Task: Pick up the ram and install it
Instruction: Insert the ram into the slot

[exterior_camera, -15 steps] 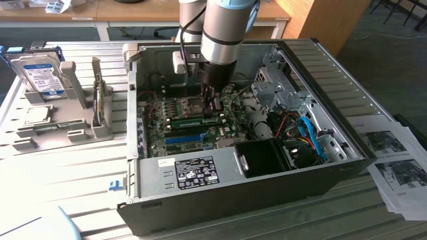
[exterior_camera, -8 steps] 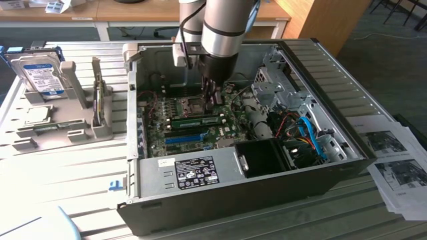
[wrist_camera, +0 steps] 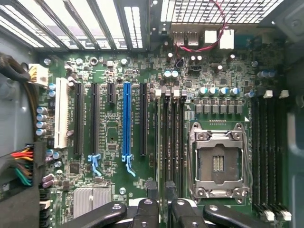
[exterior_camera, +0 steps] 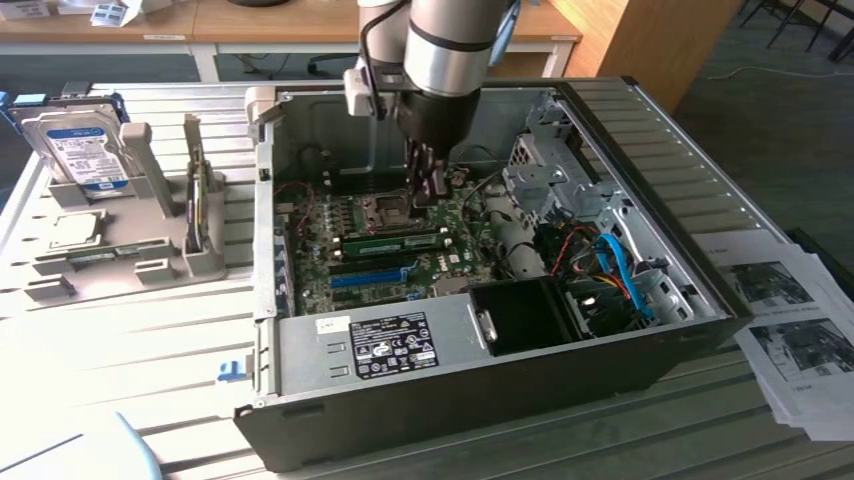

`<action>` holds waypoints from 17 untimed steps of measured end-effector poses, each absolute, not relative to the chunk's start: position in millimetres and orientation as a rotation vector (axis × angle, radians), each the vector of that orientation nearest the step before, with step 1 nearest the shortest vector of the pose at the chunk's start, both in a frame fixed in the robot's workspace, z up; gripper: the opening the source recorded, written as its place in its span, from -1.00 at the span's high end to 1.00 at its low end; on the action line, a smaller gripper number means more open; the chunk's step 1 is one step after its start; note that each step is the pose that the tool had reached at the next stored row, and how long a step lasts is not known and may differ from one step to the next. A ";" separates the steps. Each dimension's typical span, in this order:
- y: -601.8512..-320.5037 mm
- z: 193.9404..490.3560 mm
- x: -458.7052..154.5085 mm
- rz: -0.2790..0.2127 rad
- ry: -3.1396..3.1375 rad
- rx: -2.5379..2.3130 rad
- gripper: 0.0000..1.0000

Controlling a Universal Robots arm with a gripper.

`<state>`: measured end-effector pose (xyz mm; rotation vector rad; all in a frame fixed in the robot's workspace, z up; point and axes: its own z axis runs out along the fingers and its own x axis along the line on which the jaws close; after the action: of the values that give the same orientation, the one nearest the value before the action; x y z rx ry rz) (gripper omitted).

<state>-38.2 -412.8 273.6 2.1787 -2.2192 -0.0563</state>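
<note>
The gripper (exterior_camera: 429, 192) hangs inside the open computer case (exterior_camera: 441, 400), fingers (wrist_camera: 151, 188) partly apart, holding nothing; beneath lies the green board (exterior_camera: 315, 262); the ram (exterior_camera: 394, 243) stands seated on it, at seven o'clock from the gripper in the exterior view.

I count: case (exterior_camera: 441, 350) 1 | motherboard (wrist_camera: 114, 137) 1 | ram (exterior_camera: 394, 243) in case 1 | blue slot (wrist_camera: 126, 118) 1 | hard drive (exterior_camera: 83, 150) 1 | socket (wrist_camera: 218, 161) 1

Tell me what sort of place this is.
Probably a computer-assembly lab or workshop: an open PC case on a slatted table, a hard drive in a grey fixture, office desks behind.
</note>
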 end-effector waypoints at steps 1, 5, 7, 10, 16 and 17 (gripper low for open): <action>-412.8 275.4 -38.2 -0.056 -2.219 2.179 0.63; -412.8 282.9 -38.2 -0.056 -2.219 2.179 0.63; -412.8 286.4 -38.2 -0.056 -2.219 2.179 0.63; -412.8 291.9 -38.2 -0.056 -2.219 2.179 0.63; -412.8 302.3 -38.2 -0.056 -2.219 2.179 0.63; -412.8 303.9 -38.2 -0.056 -2.219 2.179 0.63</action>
<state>-38.2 -412.8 303.9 2.1787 -2.2192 -0.0563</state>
